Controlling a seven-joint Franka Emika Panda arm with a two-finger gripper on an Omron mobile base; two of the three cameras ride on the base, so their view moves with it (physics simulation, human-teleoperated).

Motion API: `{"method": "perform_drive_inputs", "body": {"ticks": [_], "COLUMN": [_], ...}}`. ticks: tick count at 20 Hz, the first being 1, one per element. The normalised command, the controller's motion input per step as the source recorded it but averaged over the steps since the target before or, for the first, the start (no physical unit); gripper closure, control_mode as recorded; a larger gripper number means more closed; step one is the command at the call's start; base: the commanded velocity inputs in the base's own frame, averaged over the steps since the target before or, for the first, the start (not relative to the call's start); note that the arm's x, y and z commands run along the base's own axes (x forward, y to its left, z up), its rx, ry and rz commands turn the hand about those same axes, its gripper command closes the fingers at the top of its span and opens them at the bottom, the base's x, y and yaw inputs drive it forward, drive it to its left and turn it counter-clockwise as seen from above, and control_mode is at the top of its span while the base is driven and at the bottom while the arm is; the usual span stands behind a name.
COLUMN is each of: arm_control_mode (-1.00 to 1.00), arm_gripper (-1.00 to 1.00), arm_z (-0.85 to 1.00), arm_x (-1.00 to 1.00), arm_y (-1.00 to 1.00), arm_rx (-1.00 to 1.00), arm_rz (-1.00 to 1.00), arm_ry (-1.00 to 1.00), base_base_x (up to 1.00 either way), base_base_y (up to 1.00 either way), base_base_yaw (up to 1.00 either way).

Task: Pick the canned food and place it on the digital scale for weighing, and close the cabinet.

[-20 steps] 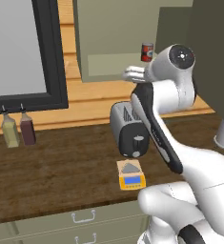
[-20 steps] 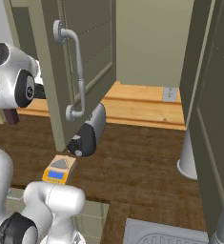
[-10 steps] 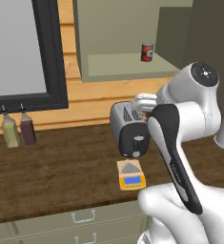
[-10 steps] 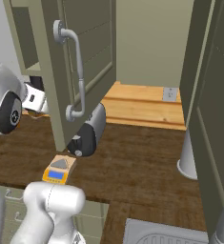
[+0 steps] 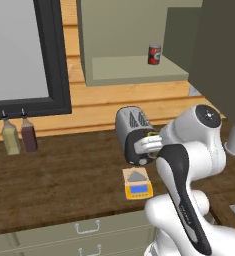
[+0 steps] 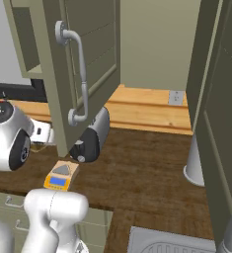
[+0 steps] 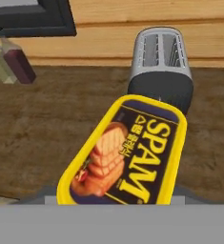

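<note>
Left base view: one olive-green cabinet (image 5: 134,35) is seen standing open, with one red can (image 5: 154,54) upright on its shelf. The door and its long metal handle (image 6: 78,74) are given best by the right base view, where the shelf is hidden behind the door. One dark wooden counter (image 5: 54,185) is seen below, with beige drawers (image 5: 84,230) under its front edge. One grey-black toaster (image 5: 133,131) lies on the counter; its two slots are seen from above in the hand view. Two bottles (image 5: 19,136) are counted at the wall under a dark frame, one pale, one dark red. One digital scale (image 5: 137,182) is seen in front of the toaster, platform bare, blue display toward the drawers. One canned food (image 7: 127,152) tin is shown large in the hand view, yellow-rimmed, with "SPAM" read in yellow letters on its dark top beside a picture of sliced meat; smaller writing is not legible. The gripper (image 5: 150,144) is clamped on the tin, held above the counter by the toaster's front end; only a sliver of yellow is caught in the left base view.
</note>
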Motion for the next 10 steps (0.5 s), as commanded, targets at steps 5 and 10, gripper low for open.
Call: {"method": "perform_drive_inputs", "body": {"ticks": [5,10], "arm_control_mode": [-1.00,-1.00], "arm_gripper": [1.00,1.00], "arm_z": [-0.53,-0.39], "arm_x": [0.05,0.15], "arm_y": [0.28,0.39], "arm_rx": [0.00,0.00], "arm_rz": [0.42,0.40], "arm_ry": [-0.02,-0.12], "base_base_x": [0.00,0.00], "base_base_y": [0.00,0.00], "base_base_yaw": [0.00,0.00]}}
